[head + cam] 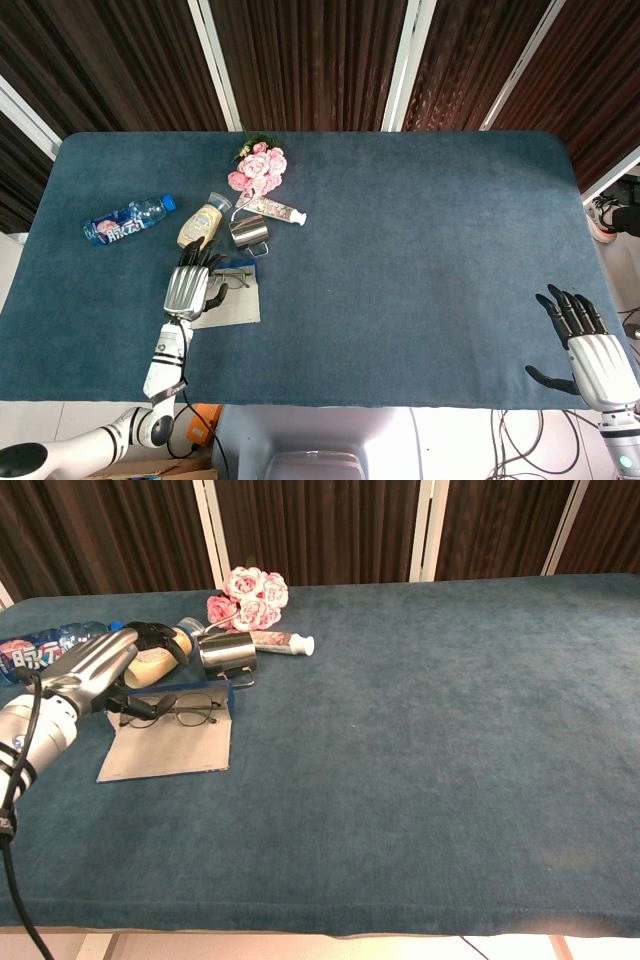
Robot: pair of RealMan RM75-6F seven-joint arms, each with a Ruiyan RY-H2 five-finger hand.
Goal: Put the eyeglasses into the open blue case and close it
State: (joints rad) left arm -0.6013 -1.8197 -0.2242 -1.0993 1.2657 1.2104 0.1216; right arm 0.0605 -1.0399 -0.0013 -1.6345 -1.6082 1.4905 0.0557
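The thin-framed eyeglasses (183, 712) (233, 279) lie on the grey lining of the open blue case (170, 748) (232, 306), close to its blue far rim. My left hand (95, 673) (186, 287) hovers at the case's left side with its fingers spread and lifted off the glasses. Its thumb sits close to the left temple; whether they touch is unclear. My right hand (586, 346) hangs open over the table's near right corner, far from the case, and shows only in the head view.
Just behind the case stand a metal cup (226, 651), a tan sauce bottle (200, 222) and a white tube (282, 642). Pink flowers (246, 597) lie further back. A water bottle (128, 221) lies at the far left.
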